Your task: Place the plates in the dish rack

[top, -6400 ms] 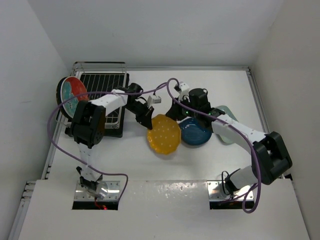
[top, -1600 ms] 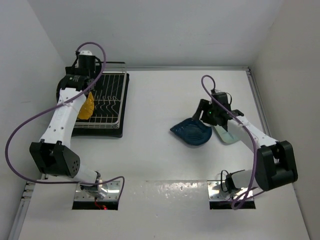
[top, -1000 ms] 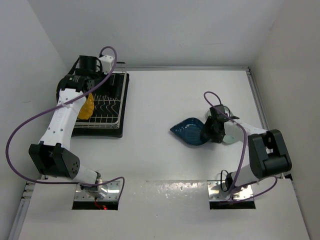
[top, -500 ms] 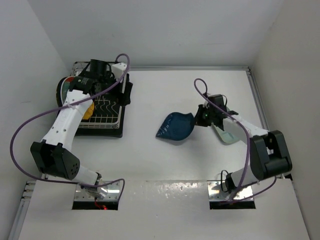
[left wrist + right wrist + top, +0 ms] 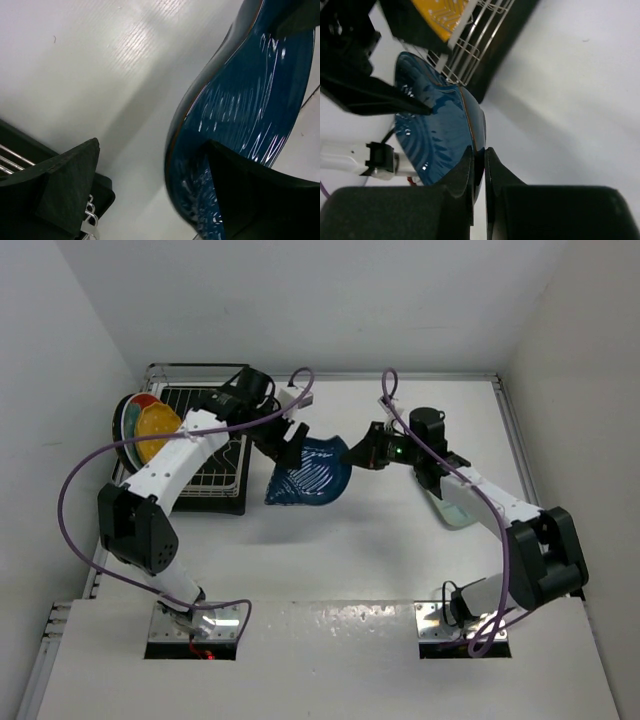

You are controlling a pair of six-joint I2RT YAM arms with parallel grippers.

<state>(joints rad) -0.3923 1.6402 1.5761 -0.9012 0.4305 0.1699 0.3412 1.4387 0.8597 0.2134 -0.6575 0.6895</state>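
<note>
The dark blue leaf-shaped plate [image 5: 310, 472] hangs tilted above the table, right of the dish rack [image 5: 215, 405]. My right gripper [image 5: 362, 452] is shut on its right rim, and in the right wrist view both fingers pinch that rim [image 5: 479, 150]. My left gripper [image 5: 287, 445] is open at the plate's left edge. In the left wrist view the plate [image 5: 250, 95] lies against the right finger [image 5: 260, 195], and the left finger [image 5: 65, 185] stands apart from it. The yellow plate [image 5: 158, 426] and the red-and-turquoise plate [image 5: 133, 410] stand in the rack. The pale mint plate [image 5: 452, 512] lies under the right arm.
The rack sits in a black tray [image 5: 238, 502] at the back left, close to the left wall. Purple cables loop over both arms. In the right wrist view the rack wires [image 5: 485, 35] and the yellow plate [image 5: 440, 12] lie just beyond the blue plate.
The right gripper shut on the blue plate, lifted it off the table and carried it left toward the rack. The left arm swung from the rack to the plate's left edge.
</note>
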